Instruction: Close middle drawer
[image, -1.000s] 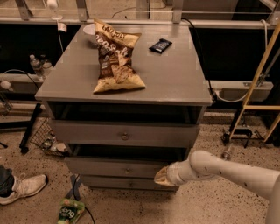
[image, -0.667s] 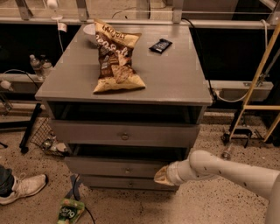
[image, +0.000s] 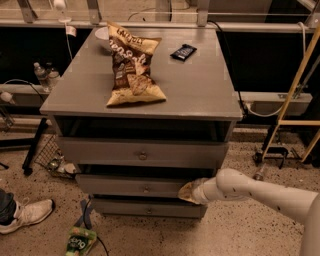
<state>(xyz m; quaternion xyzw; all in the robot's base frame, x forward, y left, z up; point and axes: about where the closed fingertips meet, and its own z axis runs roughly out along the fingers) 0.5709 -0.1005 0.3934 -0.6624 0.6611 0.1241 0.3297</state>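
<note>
The grey cabinet (image: 200, 95) has three drawers. The middle drawer (image: 125, 186) is a shallow grey panel with a tiny central knob (image: 146, 189). It stands a little further out than the taller top drawer front (image: 100, 150) with its bigger round knob, and a dark gap shows above it. My gripper (image: 189, 193) is at the right end of the middle drawer's front panel and looks to be touching it. My white arm (image: 260, 192) reaches in from the lower right.
A chip bag (image: 131, 65), a black packet (image: 183, 51) and a white bowl (image: 103, 34) lie on the cabinet top. On the floor are a green packet (image: 80, 241), a shoe (image: 25, 215) and clutter at the left. A yellow ladder (image: 295, 90) stands to the right.
My gripper has moved in toward the cabinet at the right end of the middle drawer front. The drawer itself has slid further in.
</note>
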